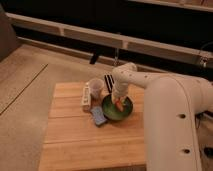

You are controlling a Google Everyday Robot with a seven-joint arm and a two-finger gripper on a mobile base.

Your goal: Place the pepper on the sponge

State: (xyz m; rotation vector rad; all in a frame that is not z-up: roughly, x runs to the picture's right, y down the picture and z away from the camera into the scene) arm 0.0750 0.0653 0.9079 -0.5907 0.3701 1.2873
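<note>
The pepper [118, 104], a small orange-red piece, shows over the inside of a green bowl [111, 113] on the wooden table. My gripper [119, 99] comes down from the white arm right onto the pepper, just above the bowl's centre. Whether the pepper is held or lies in the bowl I cannot tell. The sponge [98, 116], a small blue-grey pad, lies flat on the table against the bowl's left rim, apart from the gripper.
A long white bar [86, 97] lies left of the bowl, with a pale cup [95, 88] beside it. A dark object [108, 80] stands behind the bowl. My bulky white arm [175, 120] covers the wooden table's [75, 145] right side. Floor surrounds the table.
</note>
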